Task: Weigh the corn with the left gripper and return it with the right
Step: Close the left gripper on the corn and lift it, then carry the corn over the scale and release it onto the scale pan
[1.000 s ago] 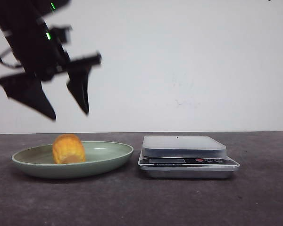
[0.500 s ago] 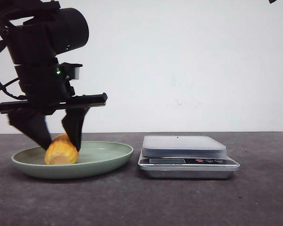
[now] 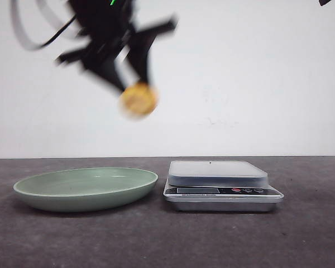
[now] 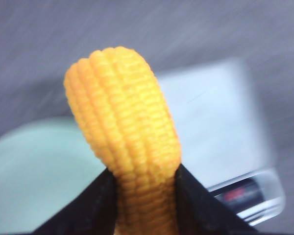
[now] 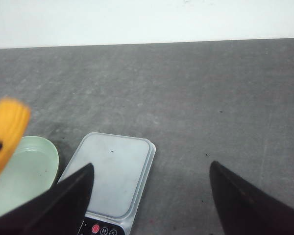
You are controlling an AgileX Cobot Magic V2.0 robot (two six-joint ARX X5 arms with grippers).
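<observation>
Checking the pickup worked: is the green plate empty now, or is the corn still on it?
Empty. The plate holds nothing; the corn is high above it, clamped in the left gripper.

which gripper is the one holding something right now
The left gripper: it is shut on the corn, high in the air. The right gripper is open and holds nothing.

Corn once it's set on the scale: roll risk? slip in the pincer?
The corn looks rounded and stubby, so it would probably roll if laid sideways on the flat scale. Ribbed kernels likely aid grip. Held only around its middle by the left pincer, it might pivot.
</observation>
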